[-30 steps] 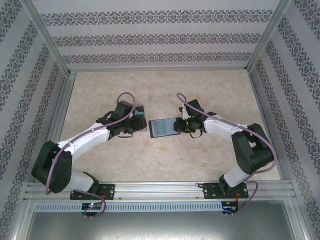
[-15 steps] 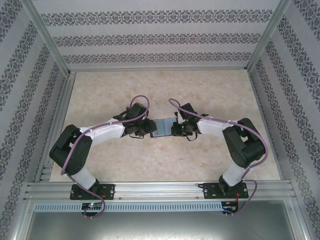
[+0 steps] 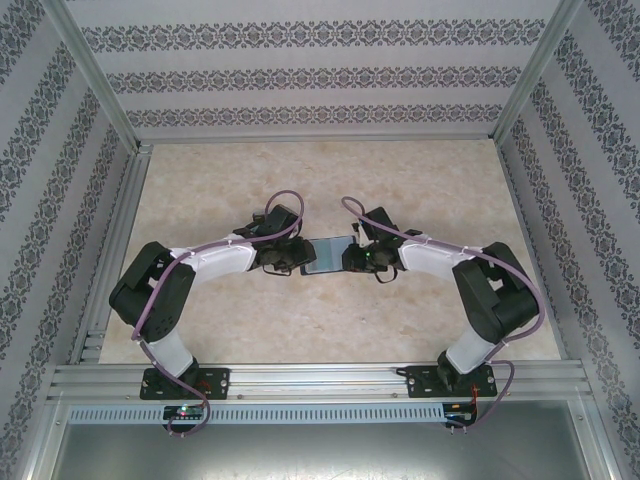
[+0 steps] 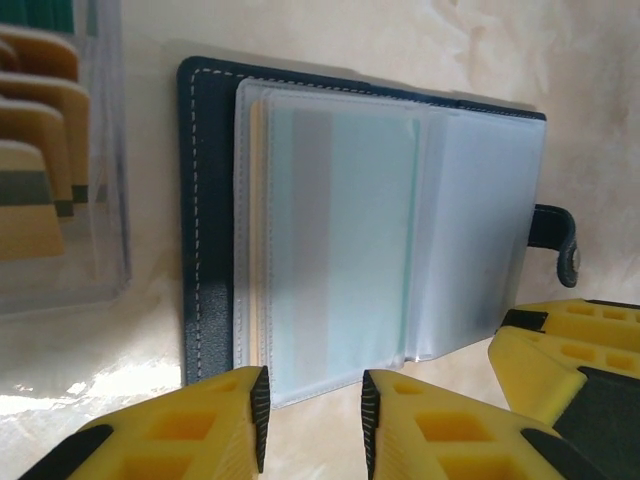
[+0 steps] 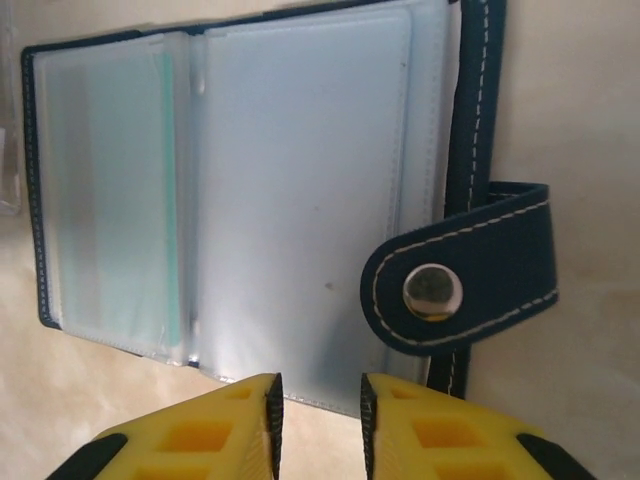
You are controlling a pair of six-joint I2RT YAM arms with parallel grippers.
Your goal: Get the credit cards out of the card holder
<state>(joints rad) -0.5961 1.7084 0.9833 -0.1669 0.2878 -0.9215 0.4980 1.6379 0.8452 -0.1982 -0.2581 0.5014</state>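
Stitched card holder, frosted sleeves; left gripper, right gripper ajar, seemingly empty.

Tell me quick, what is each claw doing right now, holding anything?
Left gripper: jaws slightly open at the card holder's edge, gripping nothing.
Right gripper: slightly open at the card holder's edge too, gripping nothing.

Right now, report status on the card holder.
Left gripper, right gripper open, flanking open card holder. Teal card in sleeve, not out. Clear card box alongside, not blocking.
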